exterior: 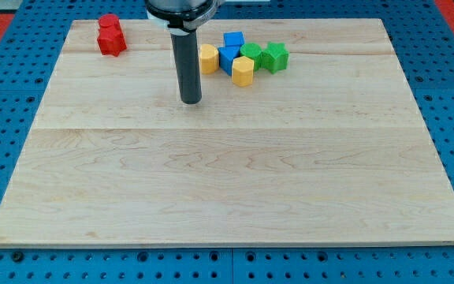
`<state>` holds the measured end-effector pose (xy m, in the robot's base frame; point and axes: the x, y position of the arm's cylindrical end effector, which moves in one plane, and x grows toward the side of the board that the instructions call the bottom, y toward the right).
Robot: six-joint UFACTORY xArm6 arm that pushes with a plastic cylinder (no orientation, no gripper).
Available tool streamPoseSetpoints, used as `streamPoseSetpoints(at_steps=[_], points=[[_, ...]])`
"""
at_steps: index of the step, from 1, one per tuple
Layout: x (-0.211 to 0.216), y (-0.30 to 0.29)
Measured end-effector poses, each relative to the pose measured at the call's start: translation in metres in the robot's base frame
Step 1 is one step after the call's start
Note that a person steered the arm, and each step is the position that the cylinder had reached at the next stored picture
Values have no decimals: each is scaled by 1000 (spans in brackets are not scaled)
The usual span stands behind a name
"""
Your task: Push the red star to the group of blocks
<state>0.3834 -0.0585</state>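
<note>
The red star (111, 35) lies at the view's top left of the wooden board (227, 173). The group of blocks sits at the top centre: a yellow block (208, 58), a blue block (233, 39), a second blue block (228, 57), a yellow hexagonal block (243, 71), a green block (251, 54) and a green star-like block (274, 57). My tip (191, 101) rests on the board just below and left of the group, well to the right of and below the red star. The rod partly hides the leftmost yellow block's edge.
The board lies on a blue perforated table (6, 118) that surrounds it on all sides. The arm's dark mount (180, 12) hangs over the board's top edge.
</note>
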Motion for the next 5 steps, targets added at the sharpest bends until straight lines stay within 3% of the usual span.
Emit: streamPoseSetpoints(at_steps=[1, 3, 5], points=[[0, -9], [-6, -130], [-87, -165]])
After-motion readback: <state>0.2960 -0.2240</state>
